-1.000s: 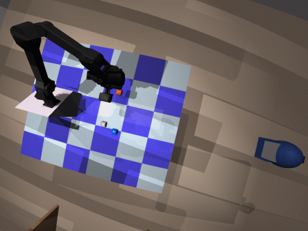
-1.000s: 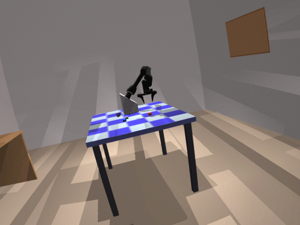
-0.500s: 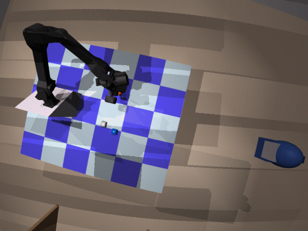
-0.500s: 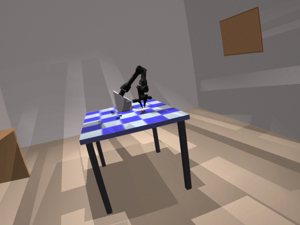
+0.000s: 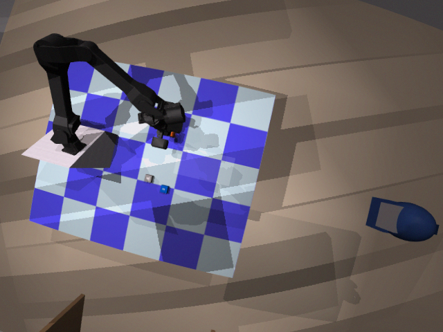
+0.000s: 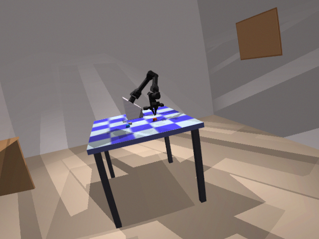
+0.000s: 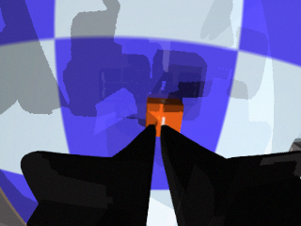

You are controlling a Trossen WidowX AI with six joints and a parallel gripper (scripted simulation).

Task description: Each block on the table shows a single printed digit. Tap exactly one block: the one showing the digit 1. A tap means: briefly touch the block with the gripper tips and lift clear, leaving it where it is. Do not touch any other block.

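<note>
The orange block (image 5: 172, 134) (image 6: 154, 119) (image 7: 165, 110) sits on a blue square of the table. A thin white upright stroke, like a 1, shows on its top in the wrist view, partly behind the fingertips. My gripper (image 6: 154, 114) (image 7: 157, 130) is shut with nothing between its fingers. Its tips are just above the orange block in the exterior view, with a small gap below them. The blue block (image 5: 164, 189) (image 6: 127, 126) and the grey block (image 5: 148, 178) (image 6: 130, 123) sit close together, away from my gripper. Their digits are too small to read.
The checkered table (image 5: 252, 105) (image 6: 180, 127) carries the blocks. A pale slanted panel (image 5: 48, 150) (image 6: 131, 110) stands by the arm's base. A blue rounded object (image 5: 417, 221) lies beyond the table in the top view.
</note>
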